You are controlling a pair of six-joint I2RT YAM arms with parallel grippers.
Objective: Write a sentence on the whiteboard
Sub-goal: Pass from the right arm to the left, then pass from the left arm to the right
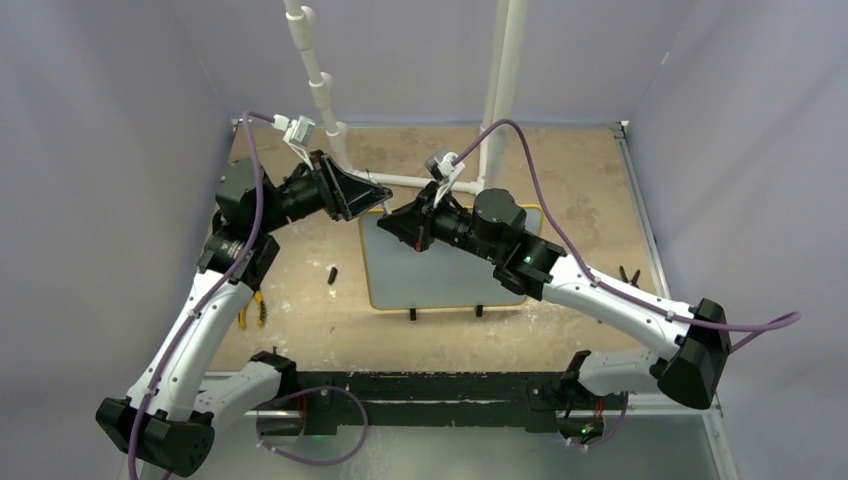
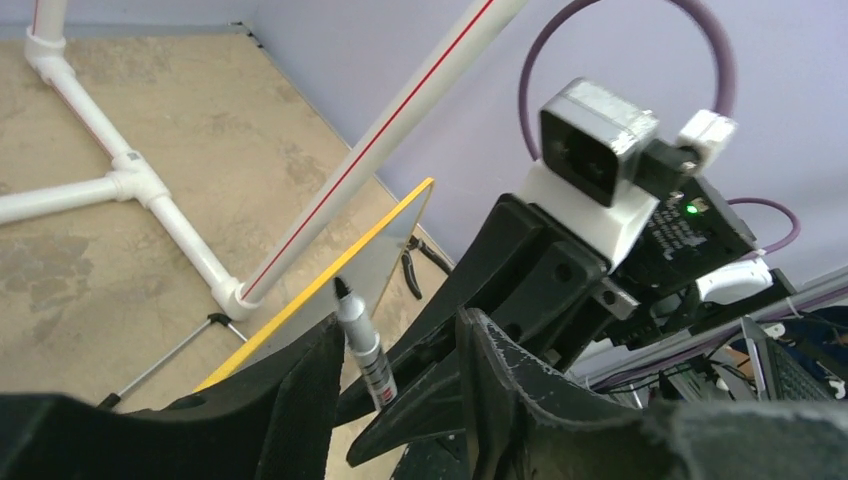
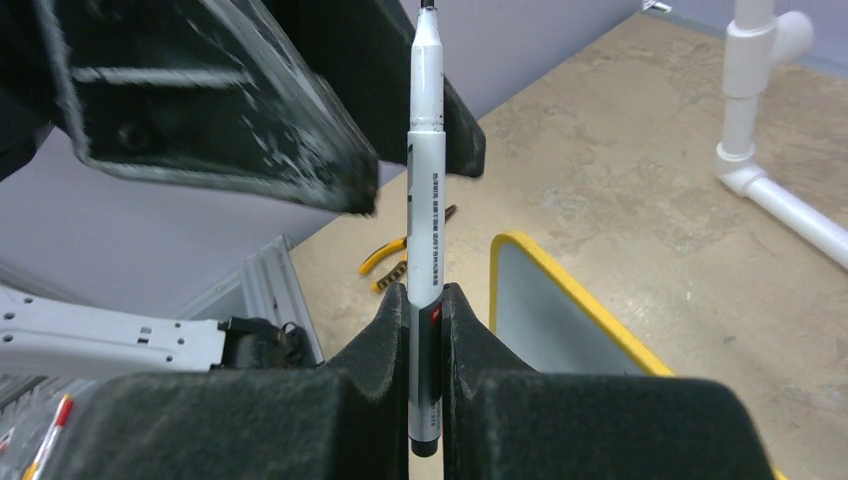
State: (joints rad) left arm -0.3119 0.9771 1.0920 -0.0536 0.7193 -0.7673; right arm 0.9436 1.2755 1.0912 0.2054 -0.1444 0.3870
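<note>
**Over the whiteboard's far-left corner: both grippers on one marker**

On my top feed the whiteboard (image 1: 450, 280) lies flat mid-table on the tan surface, with its two black feet toward the arm bases. Its far-left corner sits under where the two arms meet. I can't make out any writing from here; a good part of the board is hidden by the right arm.

The right gripper (image 3: 425, 300) is pinching a white marker (image 3: 425, 200) low on the barrel, with the dark tip pointing up and away from the wrist cam. Its pads are tight on both sides of the barrel.

The left gripper (image 2: 400, 330) is partly open and closing. On its own cam the marker (image 2: 360, 345) stands in the gap, closer to one finger. I can't tell if that finger is actually touching it.

Other stuff: yellow-handled pliers (image 1: 255, 310) lie near the left arm, and a small dark object (image 1: 332, 272) sits on the table just left of the board. White PVC pipes (image 1: 500, 90) stand at the back.
</note>
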